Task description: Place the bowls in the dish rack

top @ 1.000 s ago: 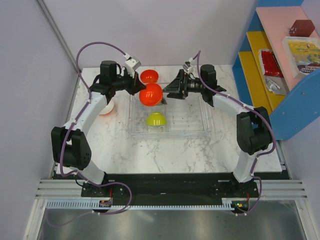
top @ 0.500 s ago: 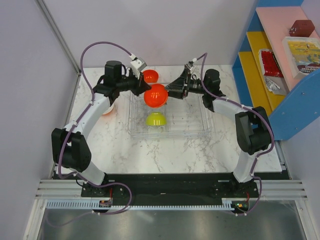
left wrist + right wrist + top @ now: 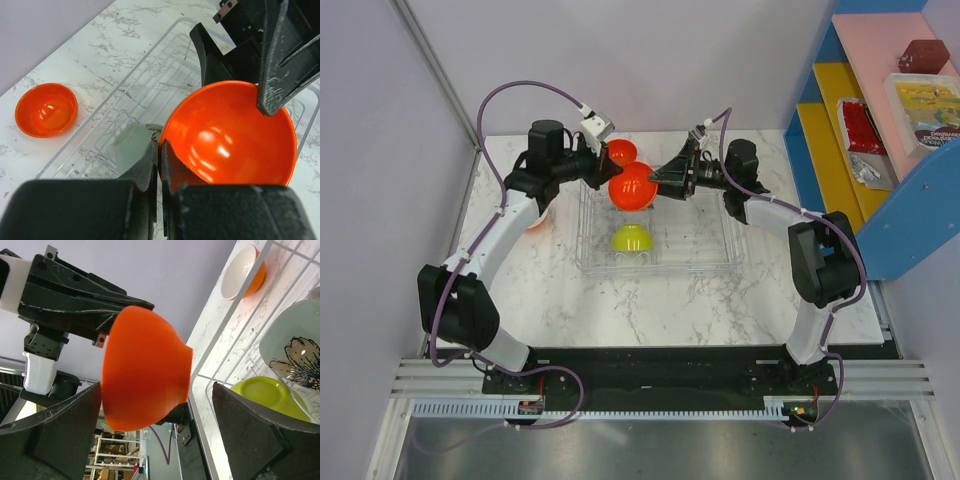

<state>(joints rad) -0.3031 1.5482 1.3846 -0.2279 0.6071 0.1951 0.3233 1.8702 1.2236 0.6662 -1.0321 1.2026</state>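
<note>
The top external camera is looking down from above the near edge of the table, covering all of it. The 2 wrist cameras are facing each other at close range; all 3 views are sharing the large orange bowl and dish rack.

From above, the left arm covers most of a white-lined bowl at nine o'clock of the rack, and the big orange bowl hides the rack's far end. At the left wrist, the pinched fingers block part of a pale bowl; at the right wrist it runs off at three o'clock.
</note>
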